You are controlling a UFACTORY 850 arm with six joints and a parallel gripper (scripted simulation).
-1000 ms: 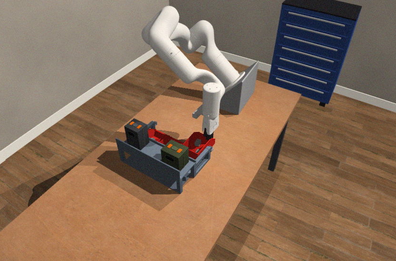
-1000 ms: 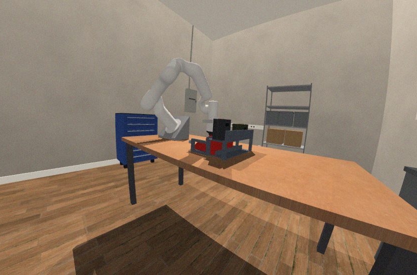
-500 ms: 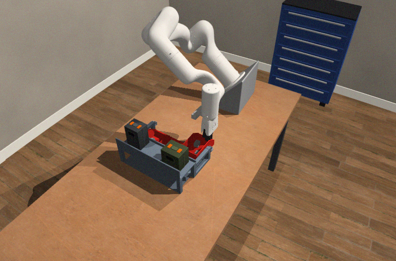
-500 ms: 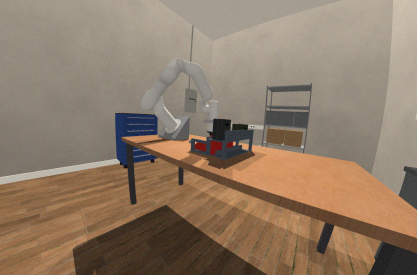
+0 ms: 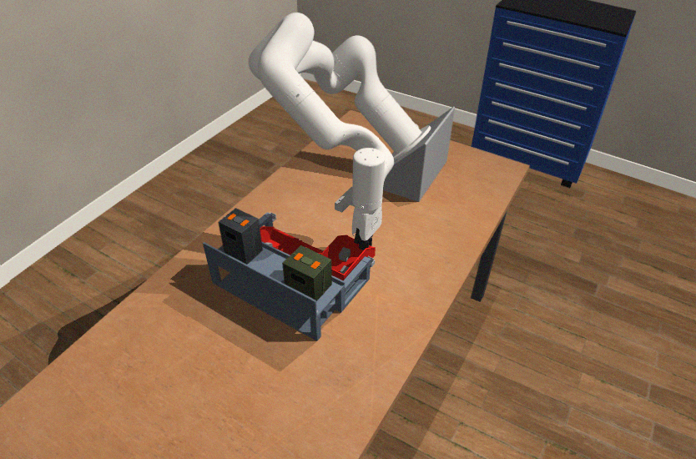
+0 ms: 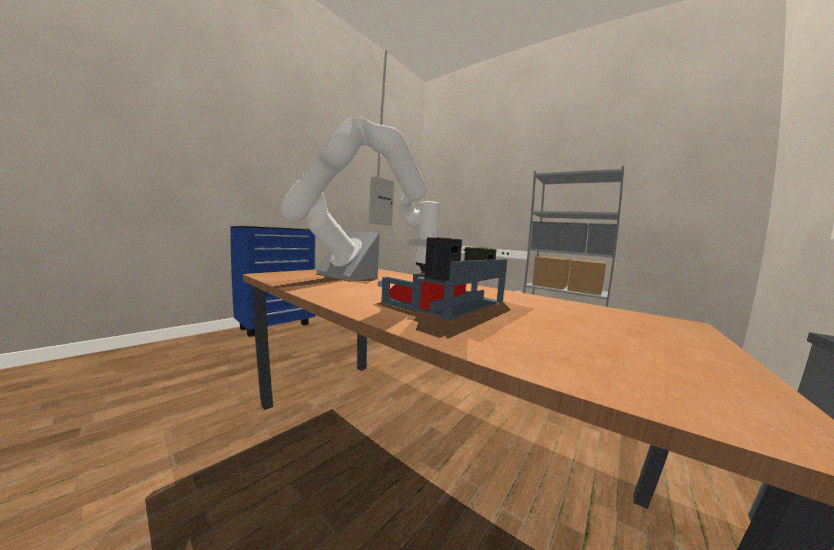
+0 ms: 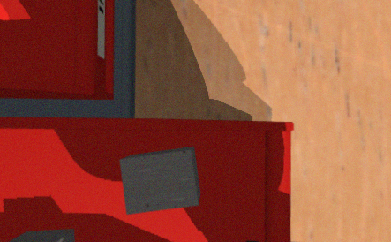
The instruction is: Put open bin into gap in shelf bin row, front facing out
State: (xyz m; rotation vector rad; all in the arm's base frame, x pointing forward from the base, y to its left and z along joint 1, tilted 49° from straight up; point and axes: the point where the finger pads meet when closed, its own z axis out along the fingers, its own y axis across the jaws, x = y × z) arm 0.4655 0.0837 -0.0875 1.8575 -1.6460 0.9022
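Your fingers [image 5: 364, 241] are pinching the front wall of the red open bin [image 5: 348, 254], pointing straight down from the white arm [image 5: 327, 116]. The pads are hard to make out from above, so the exact contact line is my best read. The bin sits at the right end of the grey-blue shelf [image 5: 262, 289], at the shelf's edge; I can't tell how far in it is. In the wrist view you see a grey block [image 7: 160, 180] lying loose on the bin floor, a second grey part [image 7: 42, 235] cut off at the bottom edge, and the bin's right wall against bare bench [image 7: 351, 110]. Another red bin [image 5: 279, 241] sits in the row to the left. On the shelf's top board you have a dark grey box [image 5: 239, 234] and an olive green box [image 5: 307, 274], both with orange tabs. The shelf stands mid-bench, with the arm's grey base wedge [image 5: 421, 157] at the far end and a blue drawer cabinet [image 5: 554, 86] on the floor behind.
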